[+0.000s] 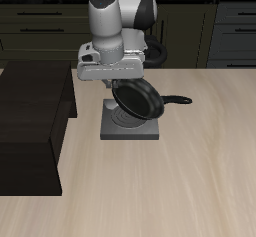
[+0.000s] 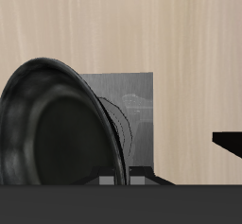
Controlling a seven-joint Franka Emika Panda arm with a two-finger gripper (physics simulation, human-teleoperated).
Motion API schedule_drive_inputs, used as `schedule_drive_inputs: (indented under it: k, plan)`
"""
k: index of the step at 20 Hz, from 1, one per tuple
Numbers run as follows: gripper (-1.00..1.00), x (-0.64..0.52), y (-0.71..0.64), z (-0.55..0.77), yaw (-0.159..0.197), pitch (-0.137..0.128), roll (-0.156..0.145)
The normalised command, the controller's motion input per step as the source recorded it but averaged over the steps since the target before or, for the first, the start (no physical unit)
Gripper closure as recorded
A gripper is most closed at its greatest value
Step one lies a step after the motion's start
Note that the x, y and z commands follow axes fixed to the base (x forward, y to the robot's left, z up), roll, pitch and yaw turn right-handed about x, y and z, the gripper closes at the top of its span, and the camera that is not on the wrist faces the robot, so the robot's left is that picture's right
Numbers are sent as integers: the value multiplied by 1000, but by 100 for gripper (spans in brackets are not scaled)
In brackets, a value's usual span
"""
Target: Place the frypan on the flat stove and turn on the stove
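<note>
The frypan (image 1: 138,100) is a round black pan, tilted steeply and lifted off the table, with its thin handle (image 1: 178,100) pointing away from the dark cabinet. My gripper (image 1: 119,85) is shut on the pan's rim and holds it just above the flat stove (image 1: 129,131), a small grey square plate. In the wrist view the frypan (image 2: 57,129) looms large in front of the flat stove (image 2: 135,94), part of whose ring burner (image 2: 129,124) shows beside the pan. The fingertips show at the pan's rim and I cannot make out the stove's knob.
A large dark cabinet block (image 1: 30,131) stands on the table close beside the stove; its edge (image 2: 229,143) also shows in the wrist view. Dark kitchen cupboards (image 1: 225,26) run along the back. Bare wooden tabletop (image 1: 190,181) lies toward the front edge.
</note>
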Motion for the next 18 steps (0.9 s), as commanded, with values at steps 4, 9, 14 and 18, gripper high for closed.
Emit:
schedule_drive_inputs:
  k: [4,9,14,18]
  plan:
    - [100,142,-200,-207,-8,36,-45]
    - [100,-17,-48,-183,-1,32,-18]
    - [100,-100,77,-268,10,57,8]
    - [100,-3,-3,-247,34,27,2]
